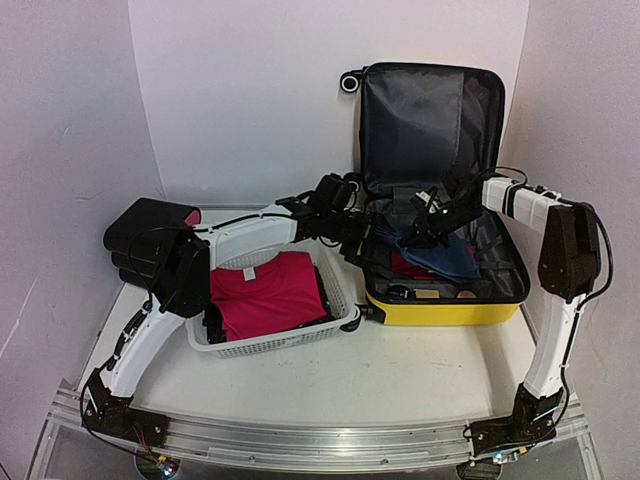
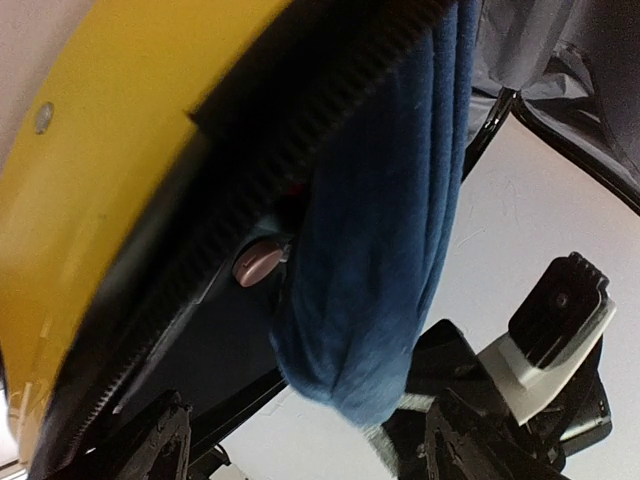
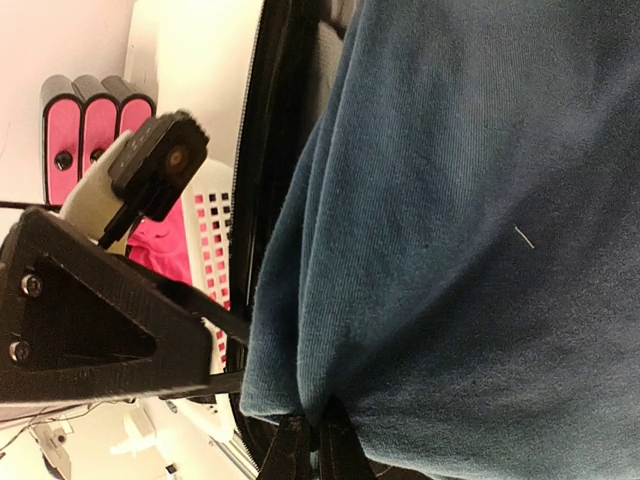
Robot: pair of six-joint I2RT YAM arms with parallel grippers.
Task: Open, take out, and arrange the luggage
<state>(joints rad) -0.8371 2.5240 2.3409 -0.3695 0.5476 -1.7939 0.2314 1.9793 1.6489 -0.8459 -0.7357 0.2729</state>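
Pinching a fold of blue knitted cloth (image 3: 450, 250), my right gripper (image 3: 310, 445) is clenched on the fabric, its two black fingers pressed together with the cloth's edge between them. My left gripper (image 2: 310, 435) is released: its fingers (image 2: 160, 440) stand wide apart, and the hanging end of the blue knitted cloth dips toward the gap without being clamped. The large yellow hard-shell suitcase with black zipper band (image 1: 440, 310) lies open on the white table (image 1: 400, 380), right of centre, with its dark grey-lined lid (image 1: 430, 120) upright against the back wall. Both grippers meet over its lower half, the left one at its left rim. A white mesh plastic basket (image 1: 280, 343) holding a magenta shirt (image 1: 265, 290) stands just beside the suitcase on its left. A black case with pink round ends (image 1: 150, 230) sits beyond the basket, at the far left.
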